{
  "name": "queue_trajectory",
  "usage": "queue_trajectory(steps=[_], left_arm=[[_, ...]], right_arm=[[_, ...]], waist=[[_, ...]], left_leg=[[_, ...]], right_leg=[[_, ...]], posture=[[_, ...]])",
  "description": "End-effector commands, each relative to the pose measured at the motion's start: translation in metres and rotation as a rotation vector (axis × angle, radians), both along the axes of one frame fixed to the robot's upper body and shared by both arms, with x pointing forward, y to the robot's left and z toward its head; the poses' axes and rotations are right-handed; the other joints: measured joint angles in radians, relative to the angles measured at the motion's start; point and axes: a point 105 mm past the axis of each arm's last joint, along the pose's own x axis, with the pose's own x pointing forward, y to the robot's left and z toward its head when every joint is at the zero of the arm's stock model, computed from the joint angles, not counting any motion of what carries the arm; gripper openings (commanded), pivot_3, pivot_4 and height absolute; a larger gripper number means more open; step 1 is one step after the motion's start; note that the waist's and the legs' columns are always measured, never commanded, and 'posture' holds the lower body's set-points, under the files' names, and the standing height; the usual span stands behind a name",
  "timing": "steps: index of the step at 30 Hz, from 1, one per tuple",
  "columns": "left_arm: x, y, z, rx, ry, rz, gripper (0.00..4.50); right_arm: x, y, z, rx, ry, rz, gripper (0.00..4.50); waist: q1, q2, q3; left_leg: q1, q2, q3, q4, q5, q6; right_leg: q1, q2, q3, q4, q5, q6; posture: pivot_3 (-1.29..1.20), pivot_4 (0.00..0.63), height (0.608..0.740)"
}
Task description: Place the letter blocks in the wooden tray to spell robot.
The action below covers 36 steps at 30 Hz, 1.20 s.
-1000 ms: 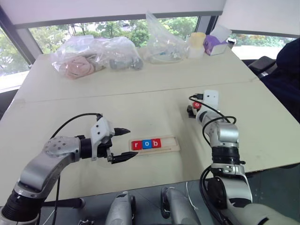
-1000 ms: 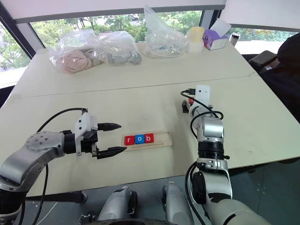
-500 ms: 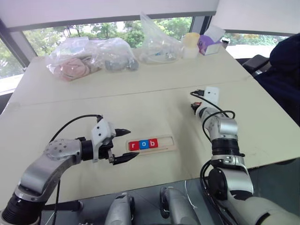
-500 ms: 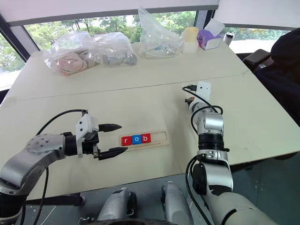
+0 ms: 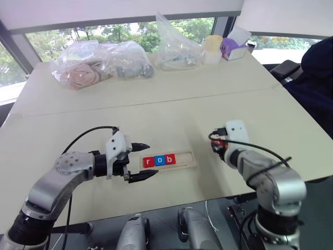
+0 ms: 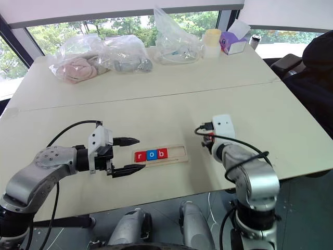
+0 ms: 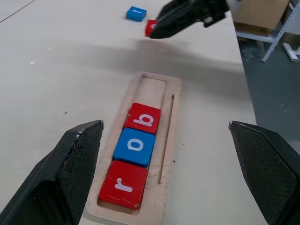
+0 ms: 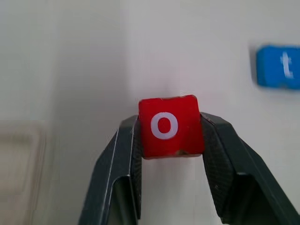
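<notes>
Gripping red o block (image 8: 169, 125), right gripper (image 8: 169, 140); left gripper (image 5: 141, 162) wide beside wooden tray (image 5: 188, 161) end.

Wooden tray's (image 7: 171, 140) far end is free — bare table (image 5: 171, 117) around it.

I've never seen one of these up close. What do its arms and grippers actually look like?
Both arms are rounded silver-grey metal segments with darker joints and loose black cables. Each wrist carries a small white box. The left gripper and the right gripper each end in two black, tapering fingers.
</notes>
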Motion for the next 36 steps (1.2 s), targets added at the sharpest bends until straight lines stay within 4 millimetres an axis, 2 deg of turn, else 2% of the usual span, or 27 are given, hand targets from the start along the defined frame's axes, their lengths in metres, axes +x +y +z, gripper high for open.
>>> queue_trajectory(steps=[1, 13, 14, 15, 18, 19, 20, 22, 25, 28, 29, 31, 36], left_arm=[[0.000, -0.001, 0.005, 0.000, -0.013, -0.025, 4.50], [0.009, 0.000, 0.011, -0.002, -0.040, -0.022, 4.50], [0.009, 0.001, 0.011, -0.003, -0.042, -0.021, 4.50], [0.010, 0.001, 0.012, -0.006, -0.044, -0.017, 4.50], [0.010, 0.003, 0.012, -0.007, -0.048, -0.010, 4.50], [0.010, 0.004, 0.012, -0.005, -0.049, -0.009, 4.50], [0.010, 0.005, 0.011, -0.004, -0.049, -0.009, 4.50], [0.011, 0.004, 0.010, -0.007, -0.052, -0.008, 4.50], [0.013, 0.003, 0.010, -0.014, -0.058, -0.007, 4.50], [0.017, 0.000, 0.011, -0.025, -0.069, -0.006, 4.50], [0.019, -0.001, 0.011, -0.027, -0.073, -0.005, 4.50], [0.020, -0.002, 0.012, -0.027, -0.076, -0.005, 4.50], [0.023, -0.002, 0.015, -0.023, -0.102, 0.008, 4.50]], right_arm=[[-0.008, 0.001, 0.011, -0.002, -0.056, 0.007, 1.17], [-0.017, -0.005, -0.014, -0.020, 0.038, -0.056, 1.17], [-0.016, -0.005, -0.014, -0.024, 0.038, -0.054, 2.24], [-0.014, -0.006, -0.013, -0.029, 0.036, -0.051, 2.62], [-0.012, -0.009, -0.008, -0.044, 0.023, -0.033, 4.13], [-0.011, -0.010, -0.006, -0.054, 0.021, -0.018, 4.46], [-0.010, -0.009, -0.002, -0.055, 0.015, 0.018, 4.46], [-0.010, -0.004, 0.012, -0.050, 0.021, 0.216, 4.46], [-0.011, -0.008, 0.030, -0.083, 0.028, 0.437, 4.46], [-0.007, -0.014, 0.051, -0.176, -0.052, 0.732, 4.46], [-0.002, -0.019, 0.057, -0.257, -0.111, 0.830, 4.46], [0.004, -0.033, 0.048, -0.375, -0.106, 0.956, 4.46], [0.015, -0.052, 0.023, -0.416, -0.023, 1.141, 4.46]], waist=[[-0.003, 0.000, 0.000], [-0.002, 0.000, 0.000], [-0.002, 0.000, 0.000], [-0.002, 0.000, 0.000], [-0.002, 0.000, 0.000], [-0.002, 0.000, 0.000], [-0.002, 0.000, 0.000], [-0.002, 0.001, 0.001], [-0.001, 0.000, 0.002], [0.004, -0.001, 0.003], [0.005, -0.001, 0.003], [0.006, -0.001, 0.004], [0.005, -0.002, 0.004]], left_leg=[[0.000, 0.000, 0.000, 0.000, 0.000, 0.000], [-0.011, -0.001, 0.000, 0.000, 0.000, 0.000], [-0.011, -0.001, 0.000, 0.000, 0.000, 0.000], [-0.011, -0.001, 0.000, 0.000, 0.000, 0.000], [-0.011, -0.001, -0.001, 0.000, 0.000, 0.000], [-0.011, -0.001, -0.001, 0.000, 0.000, 0.000], [-0.011, -0.001, -0.001, 0.000, 0.000, 0.000], [-0.011, -0.001, -0.001, 0.001, 0.000, 0.000], [-0.012, -0.001, -0.001, 0.001, 0.000, 0.000], [-0.012, -0.002, -0.003, 0.000, 0.000, 0.001], [-0.012, -0.002, -0.003, 0.000, 0.000, 0.001], [-0.012, -0.002, -0.001, 0.000, 0.000, 0.001], [-0.013, -0.003, 0.000, 0.000, -0.001, 0.002]], right_leg=[[0.000, 0.000, 0.000, 0.000, 0.000, 0.000], [-0.008, 0.000, -0.001, -0.002, 0.000, 0.000], [-0.008, 0.000, -0.001, -0.002, 0.000, 0.000], [-0.008, 0.000, -0.001, -0.002, 0.000, 0.000], [-0.008, 0.000, -0.001, -0.002, 0.000, 0.000], [-0.008, 0.000, -0.001, -0.002, 0.000, 0.000], [-0.008, 0.000, -0.002, -0.002, 0.000, 0.000], [-0.008, 0.000, -0.002, -0.002, 0.000, 0.000], [-0.007, -0.001, -0.002, -0.003, 0.000, 0.000], [-0.005, 0.002, -0.004, -0.009, 0.000, 0.000], [-0.005, 0.003, -0.005, -0.011, 0.000, 0.000], [-0.003, 0.003, -0.005, -0.013, 0.000, 0.000], [-0.002, 0.002, -0.003, -0.014, 0.001, 0.001]], posture=[[0.00, 0.150, 0.740], [0.00, 0.150, 0.740], [0.00, 0.150, 0.740], [0.00, 0.150, 0.740], [0.00, 0.150, 0.740], [0.00, 0.150, 0.740], [0.00, 0.150, 0.740], [0.00, 0.150, 0.740], [0.00, 0.150, 0.740], [0.00, 0.150, 0.740], [0.00, 0.150, 0.740], [0.00, 0.150, 0.740], [0.00, 0.150, 0.740]])
